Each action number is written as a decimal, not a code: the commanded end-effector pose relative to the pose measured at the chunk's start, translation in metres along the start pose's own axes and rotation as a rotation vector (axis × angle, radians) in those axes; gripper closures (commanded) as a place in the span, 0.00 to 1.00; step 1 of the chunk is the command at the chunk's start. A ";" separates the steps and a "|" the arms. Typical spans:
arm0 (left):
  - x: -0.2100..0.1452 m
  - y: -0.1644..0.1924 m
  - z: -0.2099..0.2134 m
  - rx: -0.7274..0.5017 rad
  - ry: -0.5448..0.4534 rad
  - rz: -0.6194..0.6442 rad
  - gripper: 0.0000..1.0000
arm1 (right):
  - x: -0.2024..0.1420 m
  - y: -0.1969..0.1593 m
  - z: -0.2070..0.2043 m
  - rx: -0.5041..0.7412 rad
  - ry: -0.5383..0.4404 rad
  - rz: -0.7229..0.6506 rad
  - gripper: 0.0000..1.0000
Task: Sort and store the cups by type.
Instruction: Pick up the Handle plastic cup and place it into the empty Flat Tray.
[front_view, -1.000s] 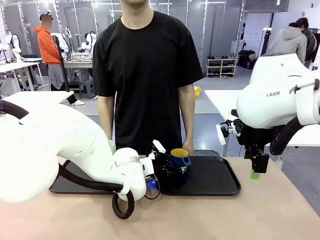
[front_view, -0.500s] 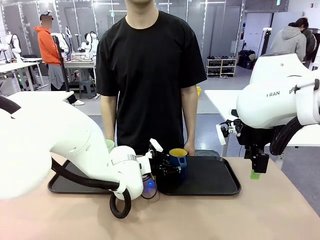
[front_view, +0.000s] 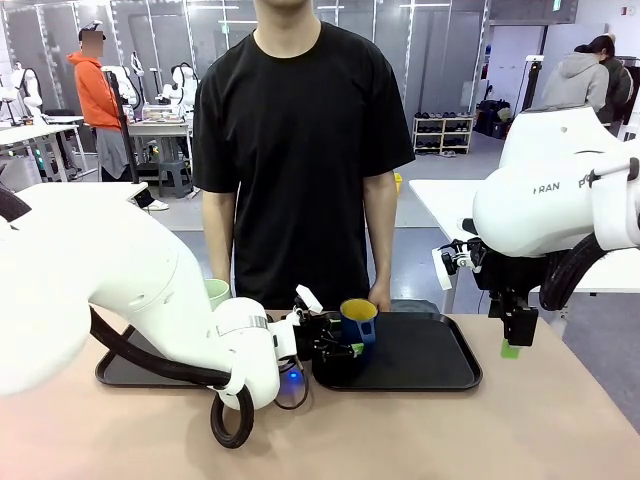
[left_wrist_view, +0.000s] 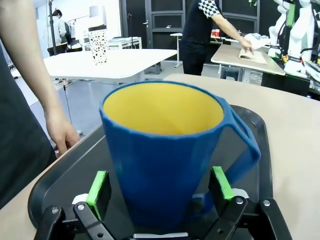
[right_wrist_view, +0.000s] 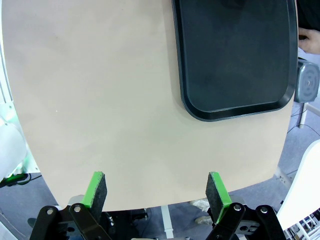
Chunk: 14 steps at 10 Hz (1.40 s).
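Dark blue mug (left_wrist_view: 165, 160), yellow inside, upright on right-hand black tray (front_view: 430, 360), between the pads of left gripper (left_wrist_view: 161, 187); handle turned toward the right pad in the left wrist view. Jaws spread wide, a green pad on each side of the mug wall, a sliver of gap visible at both; not clamped. Against a second ago: left arm drawn back toward picture left, wrist lower; mug now upright, formerly tilted in front of the gripper. Pale mint-green tumbler (front_view: 217, 292) behind the left arm, over left-hand tray (front_view: 125, 370), more of its rim exposed than before. Person's hand (left_wrist_view: 62, 132) beside the tray edge, beyond the left pad. Right gripper (right_wrist_view: 156, 192) well apart from the mug, raised over bare tabletop (right_wrist_view: 100, 100), jaws wide, nothing between them; unchanged. Lettering on right arm casing: "RAN", partly cut off.
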<state>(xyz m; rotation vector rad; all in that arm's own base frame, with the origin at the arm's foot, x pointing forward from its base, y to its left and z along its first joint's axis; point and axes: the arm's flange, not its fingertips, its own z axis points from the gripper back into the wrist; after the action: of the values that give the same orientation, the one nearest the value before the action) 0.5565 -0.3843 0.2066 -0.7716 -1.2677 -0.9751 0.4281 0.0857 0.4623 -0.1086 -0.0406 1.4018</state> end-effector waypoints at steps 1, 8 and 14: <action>-0.035 -0.078 0.023 0.063 -0.010 -0.054 0.00 | -0.001 -0.001 0.001 0.001 0.011 -0.004 0.00; -0.027 -0.104 0.068 0.087 0.113 -0.054 0.00 | -0.001 -0.001 0.001 0.001 0.011 -0.004 0.00; -0.010 -0.113 0.094 0.093 0.237 -0.080 0.00 | -0.001 -0.001 0.001 0.001 0.011 -0.004 0.00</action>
<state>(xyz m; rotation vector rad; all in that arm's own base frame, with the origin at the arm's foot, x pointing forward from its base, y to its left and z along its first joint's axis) 0.4613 -0.3321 0.2336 -0.5719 -1.0939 -1.0349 0.4281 0.0856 0.4622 -0.1085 -0.0406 1.4017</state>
